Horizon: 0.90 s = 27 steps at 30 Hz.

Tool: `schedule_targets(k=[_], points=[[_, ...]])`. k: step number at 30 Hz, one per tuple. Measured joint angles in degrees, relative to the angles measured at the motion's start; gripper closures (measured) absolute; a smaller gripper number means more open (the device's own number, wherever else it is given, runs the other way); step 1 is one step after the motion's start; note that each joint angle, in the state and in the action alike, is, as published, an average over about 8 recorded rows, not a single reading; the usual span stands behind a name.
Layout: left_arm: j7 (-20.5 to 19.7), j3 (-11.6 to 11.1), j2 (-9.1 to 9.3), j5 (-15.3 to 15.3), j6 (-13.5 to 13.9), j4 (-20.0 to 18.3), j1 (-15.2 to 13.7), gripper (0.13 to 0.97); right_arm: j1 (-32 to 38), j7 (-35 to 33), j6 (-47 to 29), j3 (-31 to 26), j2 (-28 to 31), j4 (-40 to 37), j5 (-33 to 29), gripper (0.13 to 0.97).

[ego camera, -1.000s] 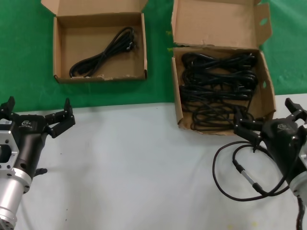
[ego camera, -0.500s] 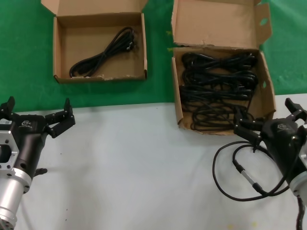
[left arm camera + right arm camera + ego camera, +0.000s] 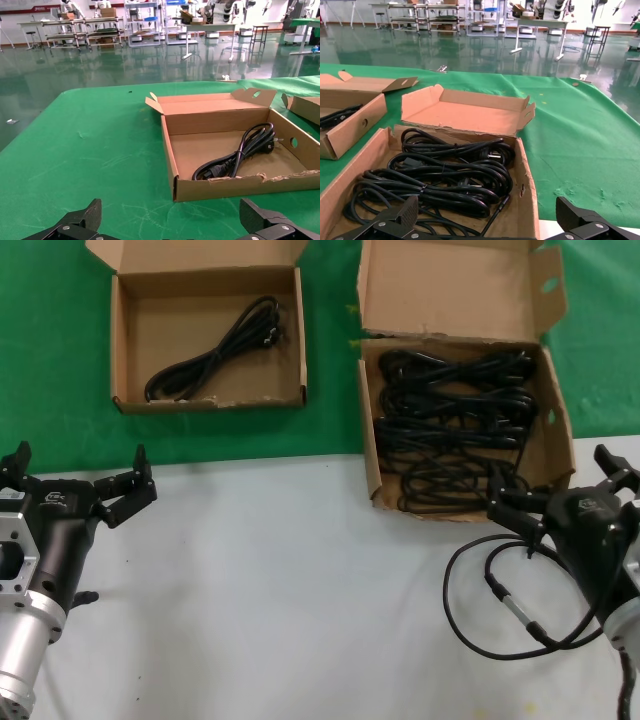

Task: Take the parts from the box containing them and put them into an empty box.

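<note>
Two brown cardboard boxes stand on the bench: a smaller shallow box [image 3: 130, 360] and a larger deeper box [image 3: 556, 430]. The smaller holds one black looped power cord [image 3: 215, 355]. The larger holds a tangle of black cords [image 3: 455, 430]; their number cannot be told.

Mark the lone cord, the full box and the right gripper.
lone cord [image 3: 215, 353], head view, middle of bundle.
full box [image 3: 458, 285], head view, lid flap.
right gripper [image 3: 560, 485], head view, between fingertips.

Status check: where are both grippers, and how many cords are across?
Left gripper open, idle at table's left. Right gripper open at larger box front. One cord in smaller box.
</note>
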Motion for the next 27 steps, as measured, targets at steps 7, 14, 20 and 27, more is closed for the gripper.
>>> schedule_targets(k=[7,14,20,27], points=[[0.0,0.0,0.00,0.0,0.0,0.0,0.0,0.132,0.0,0.0,0.0,0.0,0.0,0.0,0.0,0.129],[0.0,0.0,0.00,0.0,0.0,0.0,0.0,0.132,0.0,0.0,0.0,0.0,0.0,0.0,0.0,0.129],[0.0,0.0,0.00,0.0,0.0,0.0,0.0,0.132,0.0,0.0,0.0,0.0,0.0,0.0,0.0,0.129],[0.0,0.0,0.00,0.0,0.0,0.0,0.0,0.132,0.0,0.0,0.0,0.0,0.0,0.0,0.0,0.129]])
